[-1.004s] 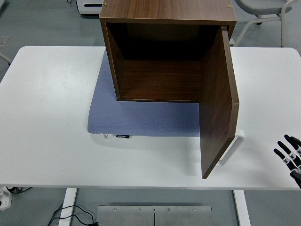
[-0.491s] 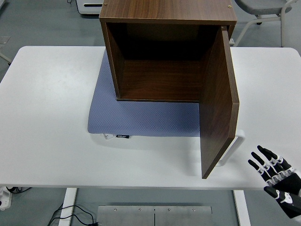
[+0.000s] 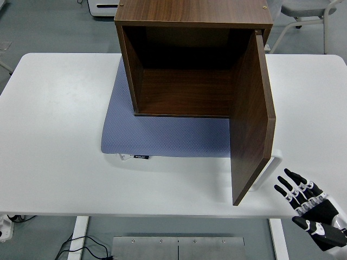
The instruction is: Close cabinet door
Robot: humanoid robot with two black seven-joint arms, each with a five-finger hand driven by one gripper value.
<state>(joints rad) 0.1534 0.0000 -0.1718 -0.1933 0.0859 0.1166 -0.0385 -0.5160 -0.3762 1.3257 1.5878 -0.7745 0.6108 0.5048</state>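
A dark brown wooden cabinet (image 3: 190, 59) stands at the back middle of the white table (image 3: 54, 135), on a blue-grey mat (image 3: 162, 135). Its inside is empty. Its door (image 3: 252, 119) is hinged on the right and stands wide open, swung out toward me, with a white handle (image 3: 269, 169) on its outer face. My right hand (image 3: 298, 192) is at the table's near right edge, fingers spread and empty, a little right of and below the door's lower corner. It does not touch the door.
A grey chair (image 3: 303, 16) stands behind the table at the top right. A white box (image 3: 105, 8) sits on the floor at the top left. A metal plate (image 3: 179, 248) lies below the table's near edge.
My right hand has come in from the right edge, moving left toward the door's lower corner. The door and cabinet have not moved.
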